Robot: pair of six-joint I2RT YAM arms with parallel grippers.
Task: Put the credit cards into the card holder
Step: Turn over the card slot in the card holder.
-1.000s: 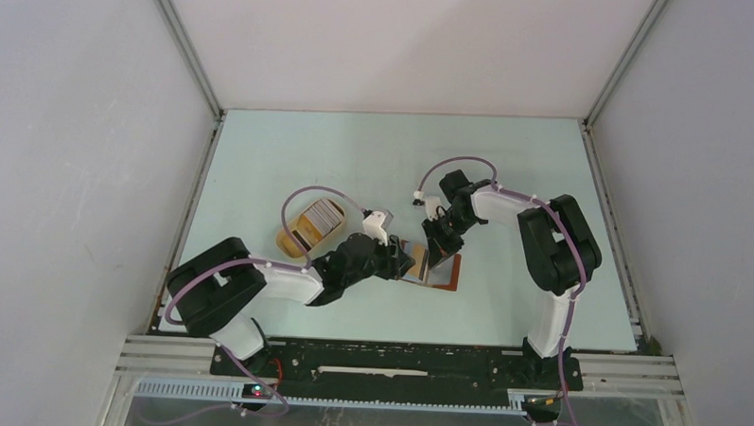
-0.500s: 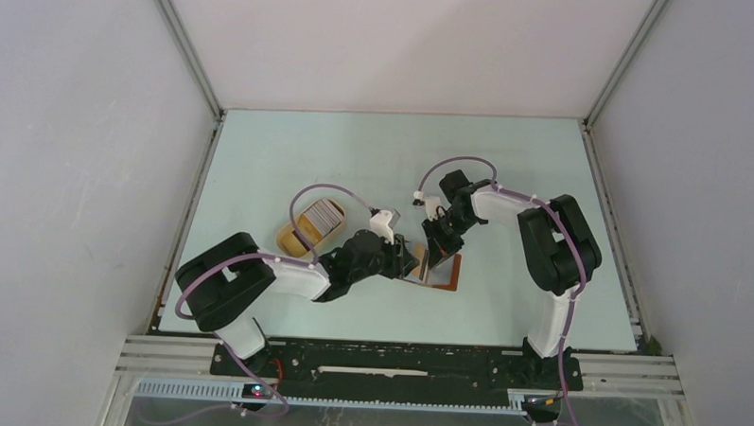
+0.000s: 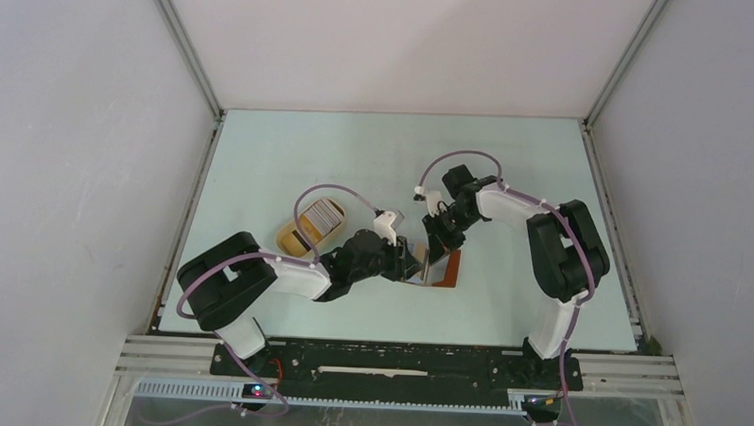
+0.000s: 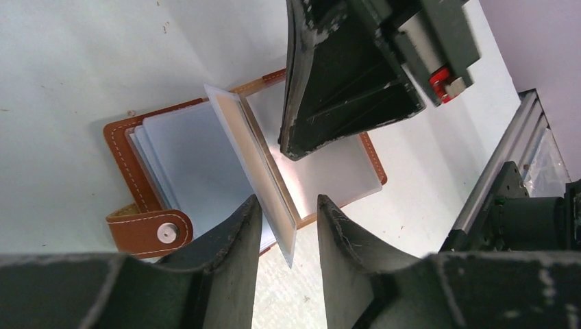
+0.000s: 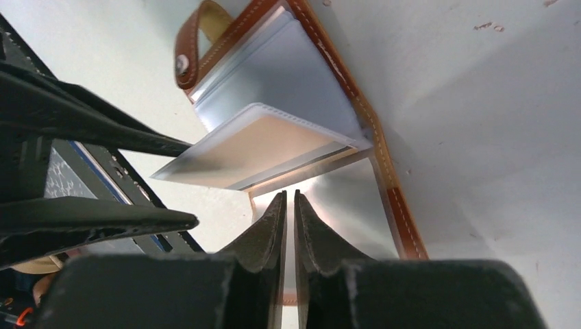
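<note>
L claw (image 4: 288, 202) half-open astride raised sleeve (image 4: 250, 154) of card holder (image 4: 137, 232); R claw (image 5: 286, 197) near-shut, empty. Risk: sleeve crumpled, holder dragged, if pinched askew.

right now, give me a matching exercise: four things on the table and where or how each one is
Things:
1 card holder
2 strap
3 cards
4 plastic pocket

States:
a stacked in the tan tray
b standing on edge, its end between the left gripper fingers
c lying open on the table
d brown, with a white snap

Pairs: 1-c, 2-d, 3-a, 4-b
</note>
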